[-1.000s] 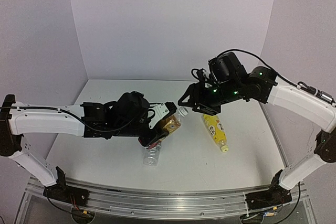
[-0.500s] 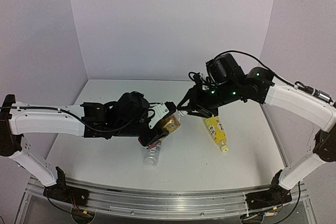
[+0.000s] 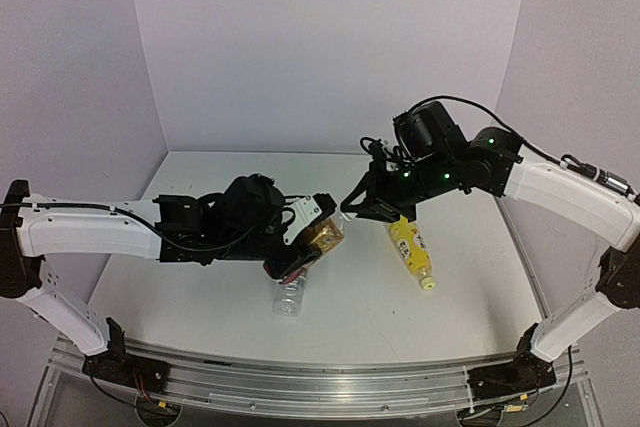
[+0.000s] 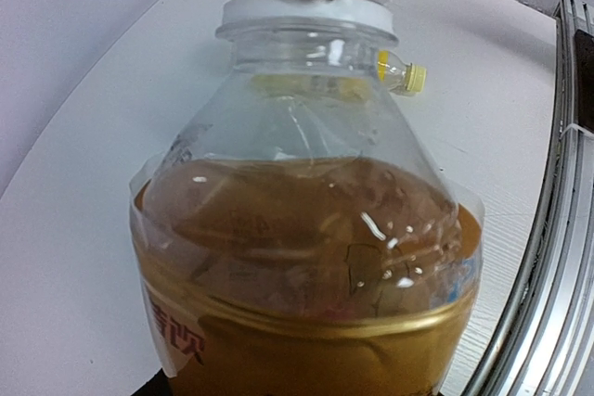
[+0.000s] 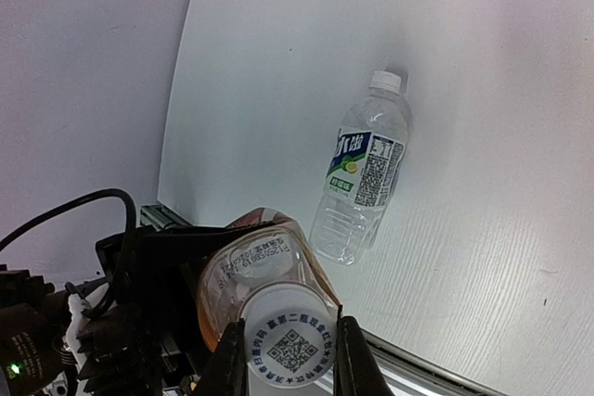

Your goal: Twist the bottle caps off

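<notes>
The short amber bottle (image 3: 325, 236) is held tilted above the table by my left gripper (image 3: 303, 250), shut round its lower body. It fills the left wrist view (image 4: 306, 266), hiding my fingers there. Its white cap (image 5: 288, 345) sits between the right gripper's fingers (image 5: 232, 364), which press on both sides of it. My right gripper (image 3: 348, 209) is shut on that cap, which also shows in the left wrist view (image 4: 306, 11). The clear bottle (image 5: 362, 183) with a blue-white label lies on the table below the left arm (image 3: 289, 296). Under the right arm lies the slim yellow bottle (image 3: 412, 250).
White table (image 3: 200, 277) with walls at the back and both sides. A metal rail (image 4: 557, 229) runs along the near edge. Both forearms reach in toward the middle of the table.
My right gripper has shifted slightly left and its fingers have shut on the amber bottle's cap. The left arm and the two lying bottles have not moved.
</notes>
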